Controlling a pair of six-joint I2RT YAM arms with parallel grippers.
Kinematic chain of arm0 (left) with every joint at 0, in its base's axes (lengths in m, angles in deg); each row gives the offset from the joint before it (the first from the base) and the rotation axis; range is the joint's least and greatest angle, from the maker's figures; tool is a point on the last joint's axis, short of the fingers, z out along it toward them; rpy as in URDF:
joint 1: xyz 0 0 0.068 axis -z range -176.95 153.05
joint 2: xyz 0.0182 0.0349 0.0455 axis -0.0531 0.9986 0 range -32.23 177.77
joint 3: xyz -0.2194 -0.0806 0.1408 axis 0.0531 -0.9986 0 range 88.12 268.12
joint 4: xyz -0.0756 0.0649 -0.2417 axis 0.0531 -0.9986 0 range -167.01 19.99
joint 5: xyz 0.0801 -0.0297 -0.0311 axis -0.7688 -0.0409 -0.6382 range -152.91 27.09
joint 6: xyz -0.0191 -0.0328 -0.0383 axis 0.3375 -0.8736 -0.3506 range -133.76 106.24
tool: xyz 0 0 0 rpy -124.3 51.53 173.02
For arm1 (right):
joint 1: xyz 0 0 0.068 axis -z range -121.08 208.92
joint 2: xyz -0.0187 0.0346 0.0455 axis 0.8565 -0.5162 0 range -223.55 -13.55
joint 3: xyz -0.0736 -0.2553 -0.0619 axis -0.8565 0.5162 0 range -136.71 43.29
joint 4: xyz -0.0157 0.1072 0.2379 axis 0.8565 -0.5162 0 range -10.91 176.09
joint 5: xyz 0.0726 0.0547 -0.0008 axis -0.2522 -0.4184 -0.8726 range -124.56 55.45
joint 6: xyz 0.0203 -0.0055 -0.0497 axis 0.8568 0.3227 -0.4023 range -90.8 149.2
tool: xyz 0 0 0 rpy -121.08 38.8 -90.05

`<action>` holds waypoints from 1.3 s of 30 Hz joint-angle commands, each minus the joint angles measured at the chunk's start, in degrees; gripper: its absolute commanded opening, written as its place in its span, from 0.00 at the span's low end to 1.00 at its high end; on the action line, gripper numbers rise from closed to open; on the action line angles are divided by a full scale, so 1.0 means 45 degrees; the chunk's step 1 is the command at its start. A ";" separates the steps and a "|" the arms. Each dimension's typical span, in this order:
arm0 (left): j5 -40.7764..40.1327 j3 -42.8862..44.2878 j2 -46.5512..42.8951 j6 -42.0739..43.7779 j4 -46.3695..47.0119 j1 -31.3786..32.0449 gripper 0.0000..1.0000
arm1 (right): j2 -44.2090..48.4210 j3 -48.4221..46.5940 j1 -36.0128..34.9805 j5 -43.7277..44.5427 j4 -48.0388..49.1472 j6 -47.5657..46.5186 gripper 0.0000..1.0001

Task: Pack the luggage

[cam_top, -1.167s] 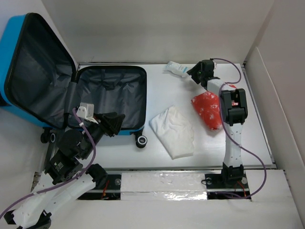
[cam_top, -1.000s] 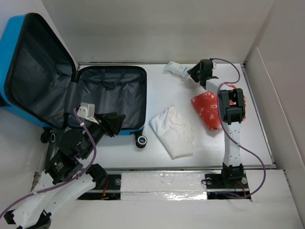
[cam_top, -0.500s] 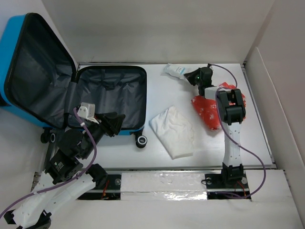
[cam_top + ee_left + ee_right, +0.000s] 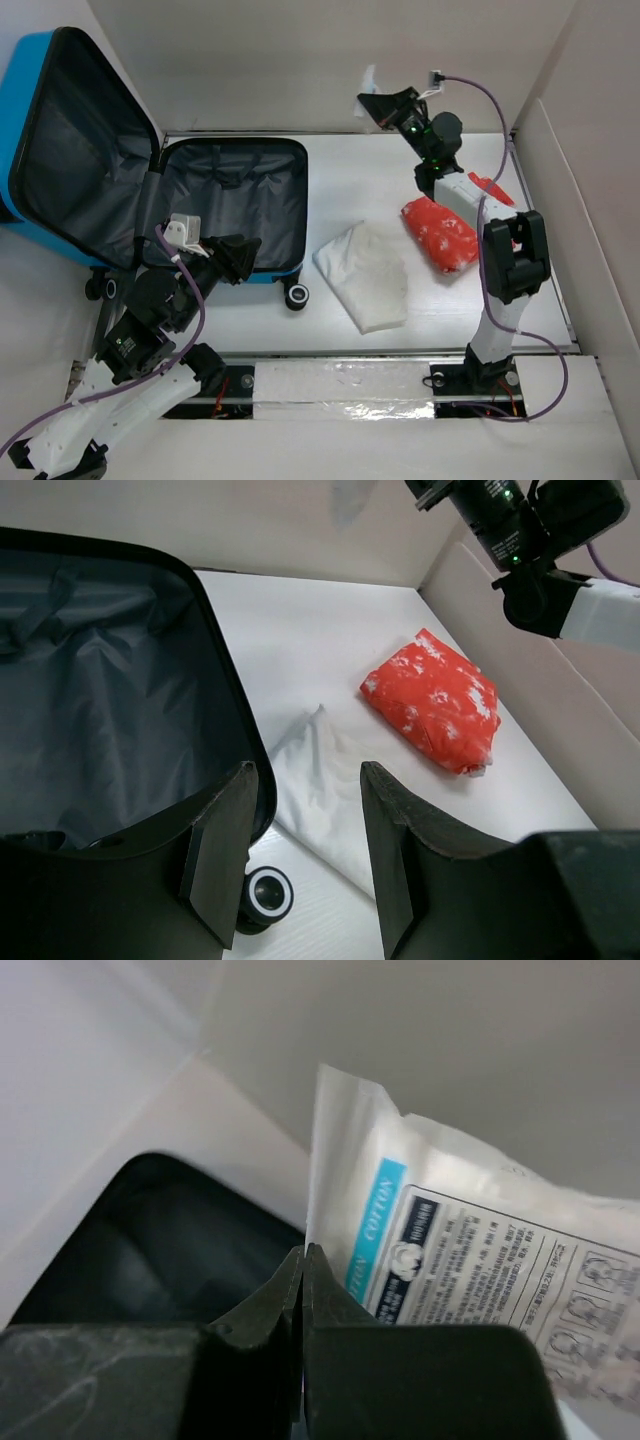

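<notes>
The luggage [image 4: 20,130] lies open at the left, its blue shell propped up and its dark grey lining [image 4: 235,195] showing; it also fills the left of the left wrist view [image 4: 100,710]. My right gripper [image 4: 385,108] is shut on the edge of a white cotton-pad packet [image 4: 367,82], holding it in the air near the back wall. In the right wrist view the shut fingertips [image 4: 303,1255] pinch the packet [image 4: 470,1260] to the right of the luggage [image 4: 150,1230]. My left gripper [image 4: 235,262] hovers open and empty by the luggage's near rim [image 4: 305,780].
A folded white cloth [image 4: 365,275] lies mid-table, also in the left wrist view [image 4: 320,790]. A red patterned pouch [image 4: 440,232] lies to its right [image 4: 435,700]. A luggage wheel [image 4: 297,296] sticks out near the cloth. White walls enclose the table.
My right gripper closed on the cotton-pad packet at the back of the table and lifted it up and leftward. The left arm has not moved.
</notes>
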 commanded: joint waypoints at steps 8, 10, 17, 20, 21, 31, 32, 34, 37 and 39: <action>-0.0837 0.0003 -0.0184 -0.0123 0.0223 -0.0064 0.42 | -0.0345 -0.2460 -0.3549 -0.2581 -0.0443 0.0112 0.00; -0.0975 -0.0016 -0.0301 -0.0201 0.0146 -0.0064 0.42 | -0.0423 -0.2461 -0.4075 -0.2367 -0.0988 -0.0065 0.00; -0.1269 -0.0133 -0.0790 -0.0396 0.0263 -0.0064 0.45 | -0.2648 -0.2326 -0.4724 -0.3558 -0.2905 -0.0749 0.80; -0.1210 -0.0114 -0.0596 -0.0436 0.0380 -0.0064 0.45 | -0.2008 -0.0983 -0.4043 -0.3305 -0.1989 -0.0535 0.82; -0.1191 -0.0095 -0.0478 -0.0474 0.0399 -0.0064 0.45 | -0.1638 -0.0647 -0.3865 -0.3168 -0.1891 -0.0612 0.82; 0.2221 0.0453 0.2780 -0.1098 0.1974 -0.0064 0.22 | 0.6072 0.6764 -0.0725 -0.1317 -0.1457 -0.2154 0.00; 0.3794 0.0375 0.3654 -0.1796 0.2523 -0.0064 0.22 | 0.7879 0.7396 -0.0371 -0.0983 -0.1847 -0.2407 0.00; 0.4511 0.0062 0.5273 -0.2522 0.4604 0.1063 0.20 | 0.9899 0.8569 0.0157 0.0456 -0.3286 -0.2662 0.00; 0.1713 0.0957 0.8024 -0.2701 0.5359 0.3963 0.20 | 1.3592 0.9960 0.1037 0.1422 -0.5433 -0.3033 0.01; -0.0862 0.2317 0.9631 -0.2584 0.5458 0.4991 0.22 | 1.5463 0.9574 0.1604 0.1423 -0.6863 -0.3929 0.15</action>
